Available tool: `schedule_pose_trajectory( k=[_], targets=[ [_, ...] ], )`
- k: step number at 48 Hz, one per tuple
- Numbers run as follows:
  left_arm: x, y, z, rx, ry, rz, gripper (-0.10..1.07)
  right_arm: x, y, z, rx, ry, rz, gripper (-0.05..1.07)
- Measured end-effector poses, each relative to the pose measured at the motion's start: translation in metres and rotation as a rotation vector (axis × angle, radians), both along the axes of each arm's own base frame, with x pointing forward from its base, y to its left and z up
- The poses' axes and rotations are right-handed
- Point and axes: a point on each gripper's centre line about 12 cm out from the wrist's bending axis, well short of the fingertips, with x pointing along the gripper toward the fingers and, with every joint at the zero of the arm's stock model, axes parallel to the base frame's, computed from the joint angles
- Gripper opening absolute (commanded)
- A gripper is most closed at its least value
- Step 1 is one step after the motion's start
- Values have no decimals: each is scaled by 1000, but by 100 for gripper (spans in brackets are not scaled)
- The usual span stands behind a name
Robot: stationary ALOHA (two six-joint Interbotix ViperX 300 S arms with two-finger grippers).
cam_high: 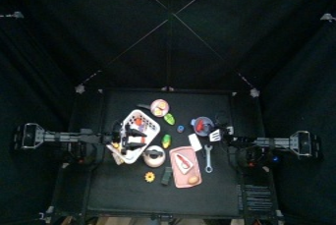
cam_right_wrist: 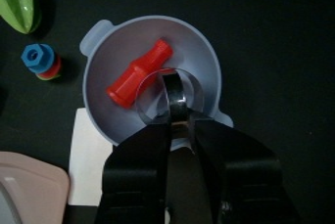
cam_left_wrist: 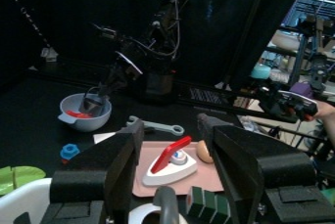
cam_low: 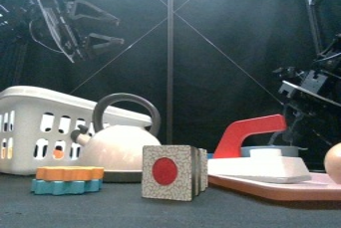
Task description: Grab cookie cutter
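Overhead, the right tool [cam_right_wrist: 174, 106] pinches a metal ring cookie cutter [cam_right_wrist: 167, 93] inside the grey bowl [cam_right_wrist: 197, 47]; no writing reads.

A round metal cookie cutter [cam_right_wrist: 171, 98] is in a bowl [cam_right_wrist: 197, 47].

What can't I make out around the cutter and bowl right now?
Right wrist view: the right gripper covers the near side of the metal ring.
Top view: the bowl is too small to show the ring.
Left wrist view: the bowl is far off, and the right arm hides the ring.
Front view: only the bowl's rim shows behind the iron, and the ring does not show.
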Motion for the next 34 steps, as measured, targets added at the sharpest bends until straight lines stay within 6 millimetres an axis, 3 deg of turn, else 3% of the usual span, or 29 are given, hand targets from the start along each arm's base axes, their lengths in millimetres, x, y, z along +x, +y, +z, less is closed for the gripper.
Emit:
schedule_pose_trajectory(
  k=[34],
  targets=[
    [0, 0, 0, -1, 1, 0, 86, 5, -1, 7, -9, -23, 2, 59]
  ],
)
